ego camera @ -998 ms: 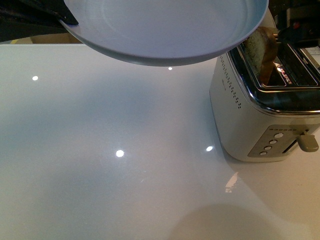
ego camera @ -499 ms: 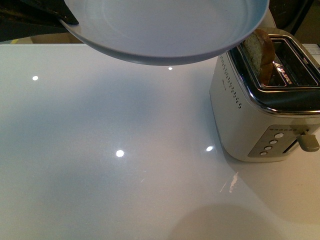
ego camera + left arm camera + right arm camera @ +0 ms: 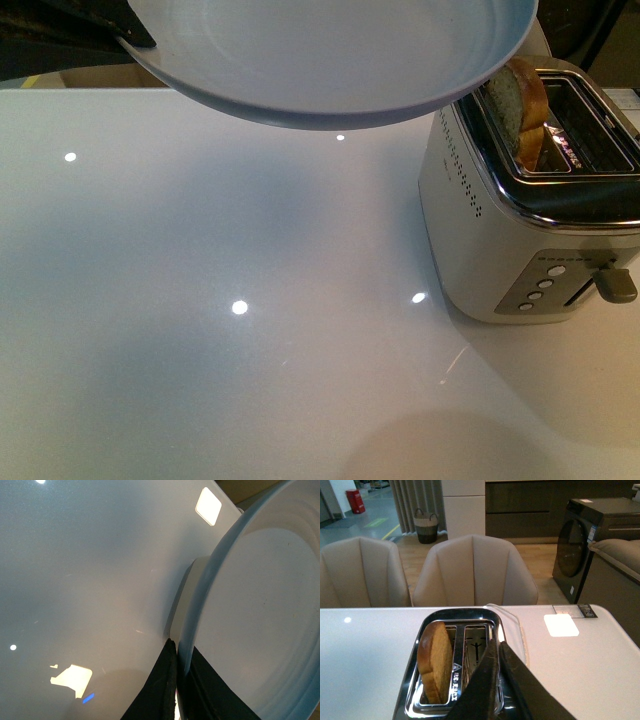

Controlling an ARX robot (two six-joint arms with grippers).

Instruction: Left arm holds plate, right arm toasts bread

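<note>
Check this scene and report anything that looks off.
Only the bread stands out: it leans in one slot of the toaster, its top well above the rim. The empty plate is held in the air by the left claw at its rim. Nothing is spilled or broken.

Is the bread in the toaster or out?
In. The bread stands upright in one slot of the toaster, its rounded top sticking up above the chrome rim; the other slot is empty.

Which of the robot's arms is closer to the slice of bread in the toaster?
Right. The right gripper hovers over the toaster beside the bread; the left gripper clamps the plate rim, well left of it.
</note>
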